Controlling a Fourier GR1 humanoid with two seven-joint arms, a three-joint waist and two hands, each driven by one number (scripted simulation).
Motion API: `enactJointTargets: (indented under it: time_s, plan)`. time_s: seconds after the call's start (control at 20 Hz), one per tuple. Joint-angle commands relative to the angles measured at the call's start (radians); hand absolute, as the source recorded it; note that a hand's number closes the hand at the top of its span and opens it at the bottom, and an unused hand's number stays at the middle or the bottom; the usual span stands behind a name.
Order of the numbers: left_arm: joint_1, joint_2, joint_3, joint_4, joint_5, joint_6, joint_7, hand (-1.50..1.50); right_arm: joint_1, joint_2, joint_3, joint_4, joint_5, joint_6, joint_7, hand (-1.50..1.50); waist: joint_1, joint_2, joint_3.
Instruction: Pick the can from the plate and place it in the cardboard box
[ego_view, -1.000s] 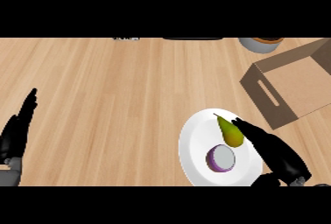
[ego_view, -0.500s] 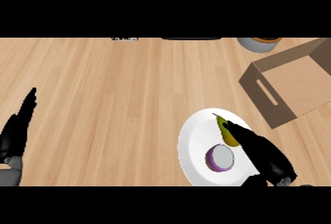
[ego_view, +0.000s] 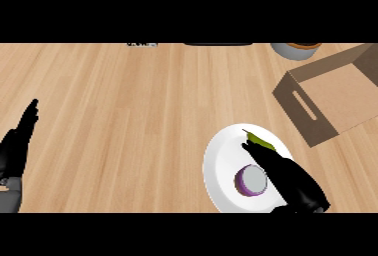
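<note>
From the head view, I saw the can (ego_view: 251, 180) standing on the plate (ego_view: 221, 165), toward its near side. My right hand (ego_view: 289, 179) lay over the plate, just right of the can, with its fingers straight and grasping nothing. A green fruit (ego_view: 260, 142) sat at the plate's far edge. The cardboard box (ego_view: 332, 95) stood beyond the plate to the right. My left hand (ego_view: 16, 150) rested open, well left of the plate.

The wooden counter (ego_view: 133, 110) is lit brightly and evenly. The outer side wall of the cardboard box (ego_view: 332, 92) is shown darker than its inside. The plate (ego_view: 221, 175) is rendered bright white, and little shading is seen on the black right hand (ego_view: 291, 180).
</note>
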Motion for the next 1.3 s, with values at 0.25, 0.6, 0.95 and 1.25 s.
enactJointTargets:
  time_s: [0.25,0.6,0.95,1.25]
  plan:
    - [0.044,0.009,0.056,-0.058,0.002,-0.055,0.006,0.00,-0.051,0.084,0.003,0.054,0.064,0.114,0.083,-1.50,0.006,0.000,0.000]
    - [0.021,-0.035,0.046,-0.063,-0.037,-0.047,0.016,0.00,-0.024,0.153,0.029,0.211,0.175,0.032,0.050,-1.50,0.004,0.001,0.000]
    - [-0.026,-0.037,0.061,-0.028,-0.043,-0.066,0.038,0.00,-0.056,0.157,0.034,0.199,0.350,-0.135,0.004,1.50,0.001,0.000,0.000]
    - [0.035,-0.100,0.023,-0.044,-0.102,-0.021,-0.019,0.00,-0.094,0.180,0.028,0.232,0.460,-0.210,0.000,1.50,0.002,0.000,0.000]
